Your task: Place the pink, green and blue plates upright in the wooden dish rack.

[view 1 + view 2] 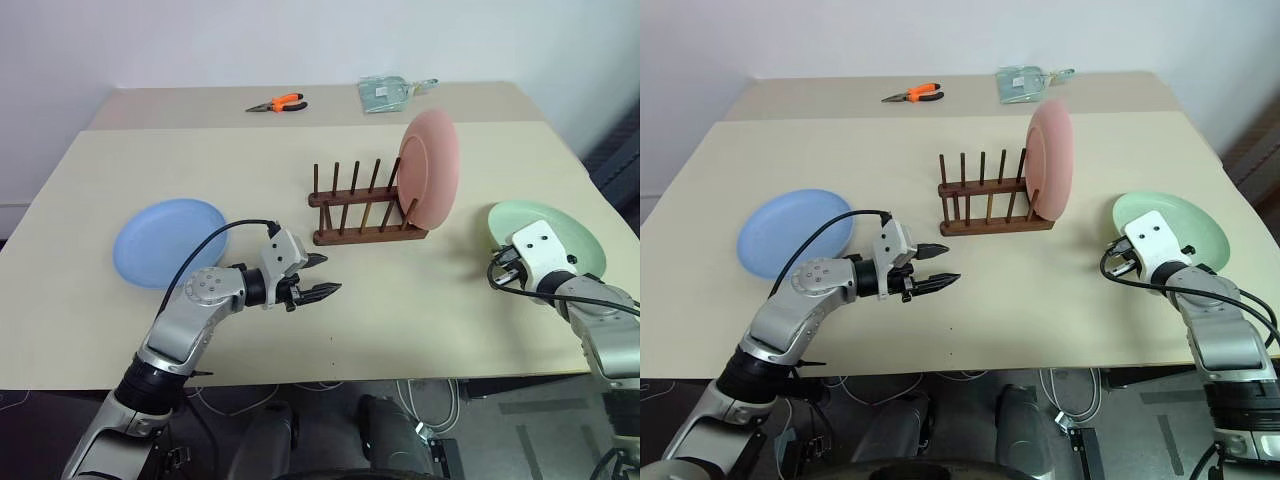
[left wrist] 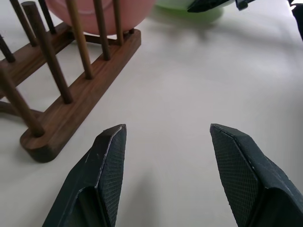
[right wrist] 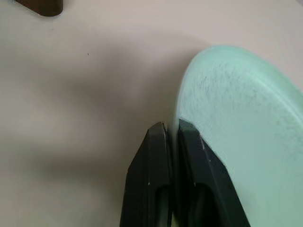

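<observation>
Beige tabletop point(image 1: 420, 300) under all: wooden dish rack point(image 1: 362, 207) mid-table, pink plate point(image 1: 429, 168) upright in its right end, blue plate point(image 1: 168, 241) flat well left, green plate point(image 1: 548, 234) tilted right.
Left wrist: left gripper point(image 2: 166, 142) parted, empty, near rack.
Right wrist: right gripper point(image 3: 173, 128) pinched onto green plate's rim.
</observation>
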You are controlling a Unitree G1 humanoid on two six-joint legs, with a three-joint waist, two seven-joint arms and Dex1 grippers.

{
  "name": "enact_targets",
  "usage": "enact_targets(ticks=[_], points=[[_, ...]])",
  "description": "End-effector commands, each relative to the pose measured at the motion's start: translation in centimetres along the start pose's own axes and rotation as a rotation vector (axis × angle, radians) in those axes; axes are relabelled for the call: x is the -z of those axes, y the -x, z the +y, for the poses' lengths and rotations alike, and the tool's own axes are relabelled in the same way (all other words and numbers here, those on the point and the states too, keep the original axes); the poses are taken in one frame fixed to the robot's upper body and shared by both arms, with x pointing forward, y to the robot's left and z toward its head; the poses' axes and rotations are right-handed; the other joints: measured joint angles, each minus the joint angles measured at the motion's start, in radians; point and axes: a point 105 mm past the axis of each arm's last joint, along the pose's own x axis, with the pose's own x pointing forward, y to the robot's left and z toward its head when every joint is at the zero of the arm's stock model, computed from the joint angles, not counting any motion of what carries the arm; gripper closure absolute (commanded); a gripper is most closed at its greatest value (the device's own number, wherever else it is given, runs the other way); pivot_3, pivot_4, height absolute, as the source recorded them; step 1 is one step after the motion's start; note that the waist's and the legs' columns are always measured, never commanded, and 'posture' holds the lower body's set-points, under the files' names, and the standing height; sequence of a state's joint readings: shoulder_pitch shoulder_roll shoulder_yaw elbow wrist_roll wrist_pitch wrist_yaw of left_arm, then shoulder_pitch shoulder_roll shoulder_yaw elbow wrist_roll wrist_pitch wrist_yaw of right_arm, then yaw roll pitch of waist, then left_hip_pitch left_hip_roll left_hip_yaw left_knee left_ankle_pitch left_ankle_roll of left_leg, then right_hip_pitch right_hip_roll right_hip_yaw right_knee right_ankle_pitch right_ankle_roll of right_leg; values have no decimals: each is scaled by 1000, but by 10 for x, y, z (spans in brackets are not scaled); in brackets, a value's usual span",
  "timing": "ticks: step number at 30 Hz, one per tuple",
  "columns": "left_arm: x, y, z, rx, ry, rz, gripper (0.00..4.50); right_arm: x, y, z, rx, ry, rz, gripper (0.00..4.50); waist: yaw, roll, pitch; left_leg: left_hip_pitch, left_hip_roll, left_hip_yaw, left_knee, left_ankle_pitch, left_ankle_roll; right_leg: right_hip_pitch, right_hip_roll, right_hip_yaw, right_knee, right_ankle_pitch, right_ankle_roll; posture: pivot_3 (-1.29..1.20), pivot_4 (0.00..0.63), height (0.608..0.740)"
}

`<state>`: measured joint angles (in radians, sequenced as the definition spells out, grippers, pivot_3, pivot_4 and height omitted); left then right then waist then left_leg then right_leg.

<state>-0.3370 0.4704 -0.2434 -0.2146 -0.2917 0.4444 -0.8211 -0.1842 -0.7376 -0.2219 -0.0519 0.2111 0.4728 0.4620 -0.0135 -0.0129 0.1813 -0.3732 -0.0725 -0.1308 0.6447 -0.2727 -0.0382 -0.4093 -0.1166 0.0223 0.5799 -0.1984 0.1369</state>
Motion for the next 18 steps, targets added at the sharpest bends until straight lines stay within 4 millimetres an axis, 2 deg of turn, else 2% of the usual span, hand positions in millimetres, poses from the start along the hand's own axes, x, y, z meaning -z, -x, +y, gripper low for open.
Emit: enact_targets(ticks=[1, 3, 4, 5, 7, 9, 12, 14, 18], points=[[-10, 7, 4, -32, -38, -29, 1619, -109, 32, -36, 47, -115, -462, 4475, 0, 5, 2, 0, 0, 0, 0, 0, 0, 0, 0, 0, 0, 0, 0, 0, 150, 740], [-9, 8, 6, -41, -36, -27, 1619, -162, 55, -41, -53, -290, -706, 4475, 2, 6, 2, 0, 0, 0, 0, 0, 0, 0, 0, 0, 1, 0, 0, 0, 150, 740], [-8, 8, 7, -45, -36, -27, 1619, -181, 67, -41, -113, -356, -796, 4475, 2, 6, 2, 0, 0, -2, 0, 0, 0, 0, 0, -1, 1, 2, 1, 0, 150, 740], [-8, 8, 8, -50, -36, -27, 1619, -204, 80, -32, -232, -416, -899, 4475, 3, 5, 2, 0, 1, -2, -1, 0, 0, 0, 1, -1, 1, 3, 0, 0, 150, 740], [-8, 8, 10, -56, -37, -28, 1619, -231, 97, -9, -439, -469, -999, 4475, 3, 5, 2, 0, 1, -4, -1, 0, 1, 0, 1, -3, 0, 3, 0, 0, 150, 740], [-8, 8, 11, -59, -36, -29, 1619, -244, 103, 9, -574, -516, -1024, 4475, 5, 2, 1, 0, 1, -5, -1, 0, 1, 1, 1, -4, 0, 3, 0, 0, 150, 740], [-8, 6, 11, -61, -40, -29, 1619, -262, 94, 46, -767, -651, -1008, 4475, 1, 2, 1, 0, 1, -5, 0, 0, 1, 1, 0, -3, 0, 1, -3, 0, 150, 740], [-8, 5, 10, -63, -42, -31, 1619, -267, 81, 62, -822, -758, -957, 4475, 0, 3, 1, 0, 1, -5, 0, 0, 1, 0, 0, -2, 0, 2, -3, 0, 150, 740], [-8, 6, 10, -77, -44, -35, 1619, -257, 39, 78, -772, -910, -779, 4475, 5, 3, 1, 0, 0, -5, -1, 0, 1, -2, 0, -2, 2, 2, -3, 0, 150, 740]])
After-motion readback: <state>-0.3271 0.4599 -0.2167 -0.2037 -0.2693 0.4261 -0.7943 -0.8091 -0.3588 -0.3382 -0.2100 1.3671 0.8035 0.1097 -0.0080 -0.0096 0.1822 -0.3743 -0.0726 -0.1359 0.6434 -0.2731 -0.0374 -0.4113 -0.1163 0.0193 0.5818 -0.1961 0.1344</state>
